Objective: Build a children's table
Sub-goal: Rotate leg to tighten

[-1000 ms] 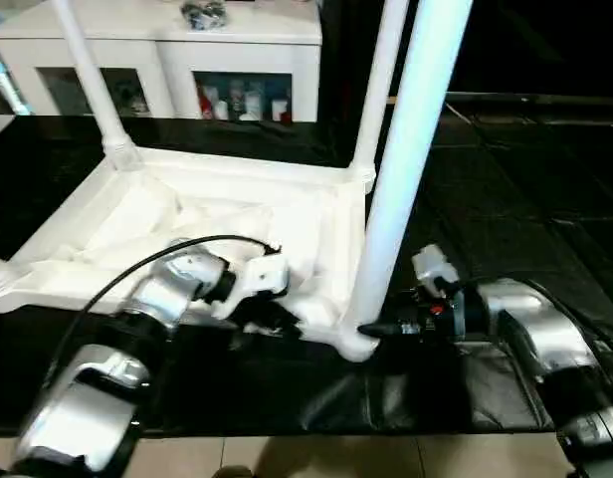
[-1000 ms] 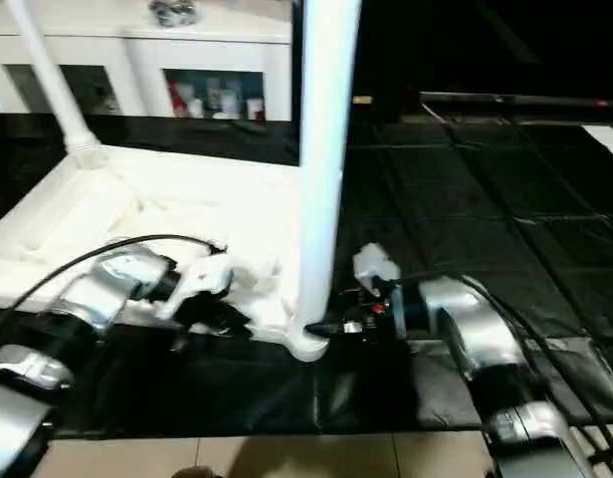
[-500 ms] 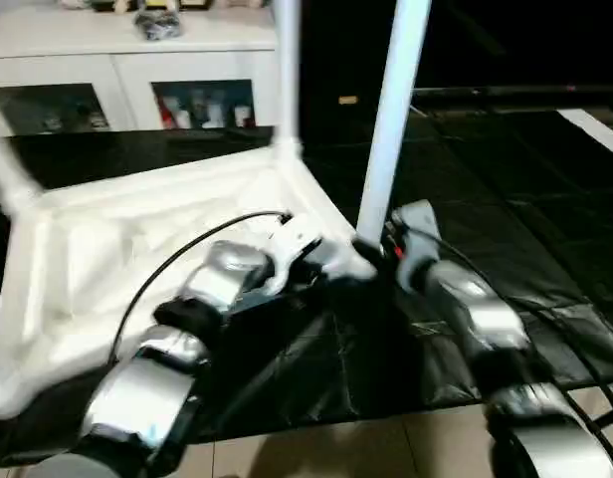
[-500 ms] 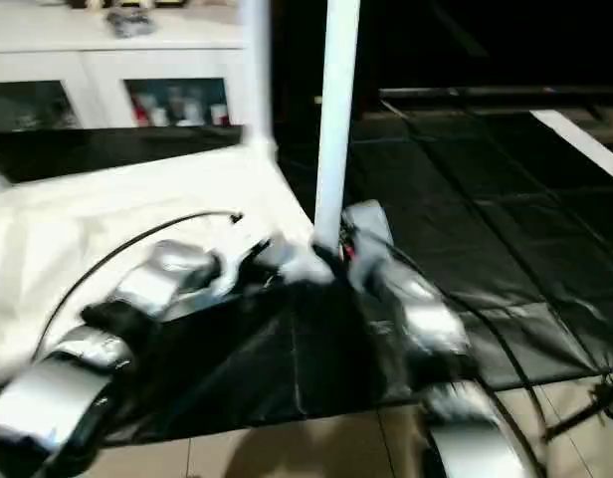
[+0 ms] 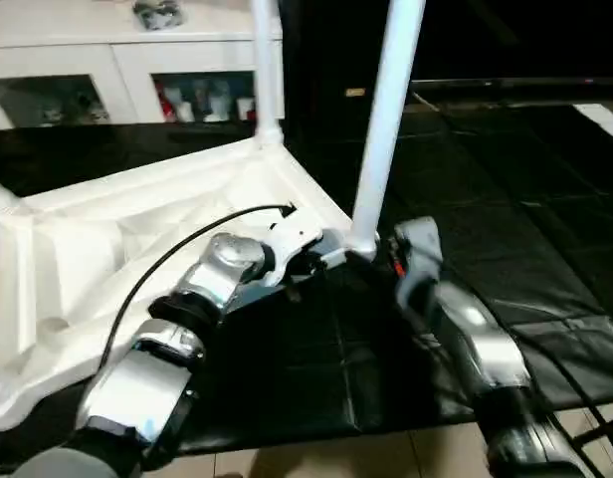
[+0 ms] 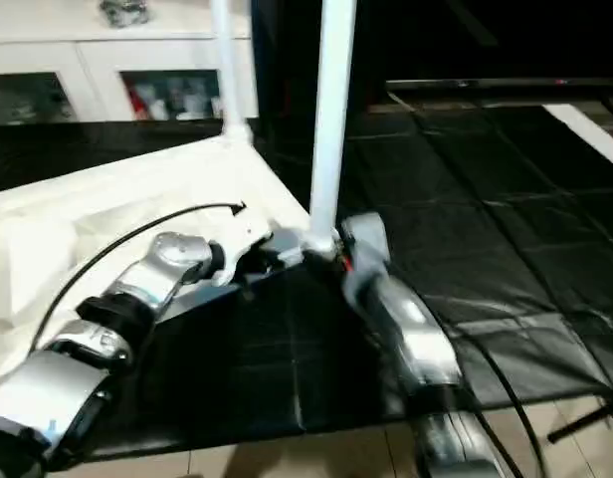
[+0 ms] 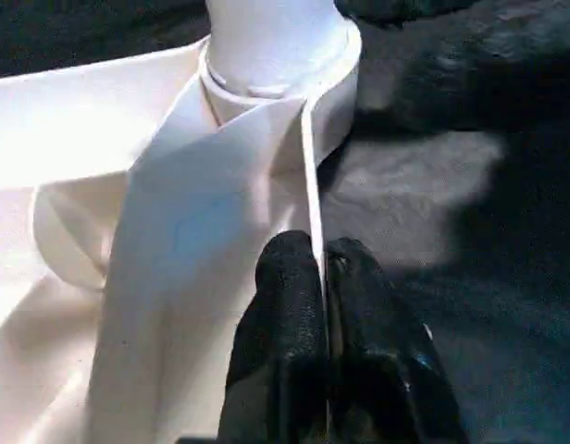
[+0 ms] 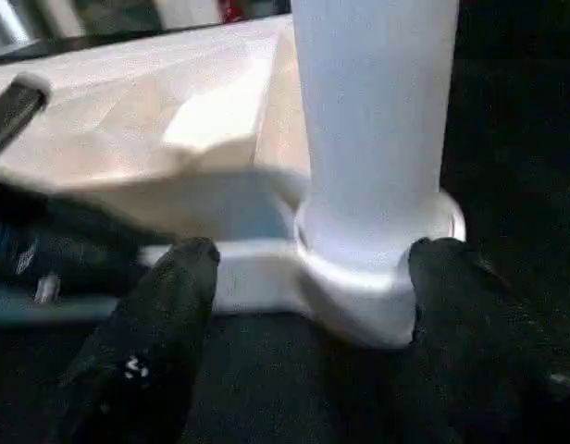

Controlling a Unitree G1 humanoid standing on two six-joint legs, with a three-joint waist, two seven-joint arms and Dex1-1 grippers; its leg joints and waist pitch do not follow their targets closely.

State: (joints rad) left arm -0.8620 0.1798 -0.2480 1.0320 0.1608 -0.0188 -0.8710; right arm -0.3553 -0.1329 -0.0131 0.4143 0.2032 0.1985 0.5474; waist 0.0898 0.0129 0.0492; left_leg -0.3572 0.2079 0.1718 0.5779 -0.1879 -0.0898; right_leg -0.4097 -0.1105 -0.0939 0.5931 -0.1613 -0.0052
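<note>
The tabletop (image 5: 137, 239) is lying upside down on the black mat (image 5: 506, 229), ribbed side up, with its legs standing in the corner sockets, so to me this looks like the turn-the-tabletop stage, with the leg already in on the corner nearest the robot. The near leg (image 5: 384, 119) stands upright in that socket (image 8: 377, 268), and another leg (image 5: 265, 70) rises from the next corner along, over by the white cabinet (image 5: 117, 60). The left gripper (image 7: 324, 305) has its fingers pinched right together on the thin rim of the tabletop just beside the socket, which is a decent way to shift the whole thing round. The right gripper (image 8: 308, 305) has its fingers spread wide, one either side of the socket collar at the foot of the leg, and I can't see either pad actually touching it. If I were doing this, I'd keep the left pinch firm, draw the right fingers clear of the leg without knocking it, and keep the top flat on the mat for any more turning. A tilted push would probably strain the leg in its socket.
</note>
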